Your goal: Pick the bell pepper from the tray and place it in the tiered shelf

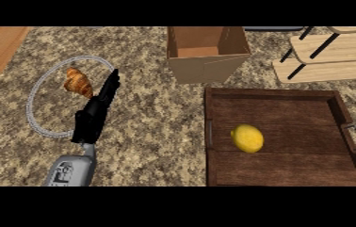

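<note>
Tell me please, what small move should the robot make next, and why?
Probably bring the right hand, not in view, over the tray toward the yellow bell pepper. It lies untouched on the tray, the tiered shelf stands behind at the right, and the open left hand is far off, beside the croissant.

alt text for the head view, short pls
A yellow bell pepper lies in a dark wooden tray at right, untouched. The robot's left hand rests open at left, beside a croissant on a plate. A cardboard box and tiered shelf stand behind.
</note>
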Controlling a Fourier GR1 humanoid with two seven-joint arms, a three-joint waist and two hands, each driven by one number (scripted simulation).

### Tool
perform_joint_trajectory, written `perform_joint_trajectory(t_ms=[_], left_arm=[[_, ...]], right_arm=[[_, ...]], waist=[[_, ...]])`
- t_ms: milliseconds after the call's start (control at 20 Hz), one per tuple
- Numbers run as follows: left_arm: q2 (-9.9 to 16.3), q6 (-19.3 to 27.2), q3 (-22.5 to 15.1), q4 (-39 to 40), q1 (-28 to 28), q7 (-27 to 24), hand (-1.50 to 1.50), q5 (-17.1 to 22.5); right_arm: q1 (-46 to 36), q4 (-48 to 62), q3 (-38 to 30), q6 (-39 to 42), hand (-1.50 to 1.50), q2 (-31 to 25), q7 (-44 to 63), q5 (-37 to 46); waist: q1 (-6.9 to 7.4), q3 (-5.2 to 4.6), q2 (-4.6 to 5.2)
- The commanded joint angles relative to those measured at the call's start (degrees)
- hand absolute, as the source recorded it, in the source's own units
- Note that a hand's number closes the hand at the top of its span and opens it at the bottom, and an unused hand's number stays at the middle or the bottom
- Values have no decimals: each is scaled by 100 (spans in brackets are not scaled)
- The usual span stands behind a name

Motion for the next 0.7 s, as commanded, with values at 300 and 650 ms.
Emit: perform_joint_trajectory(t_ms=[300,650], left_arm=[[77,-94,130,107,35,-129,0,121],[29,-23,47,19,238,-126,0,27]], right_arm=[[-451,-123,-1046,49,-150,-815,638,-1048],[5,423,-1478,626,-150,-2085,1337,-1270]], waist=[[-63,0,-13],[-84,2,-9]])
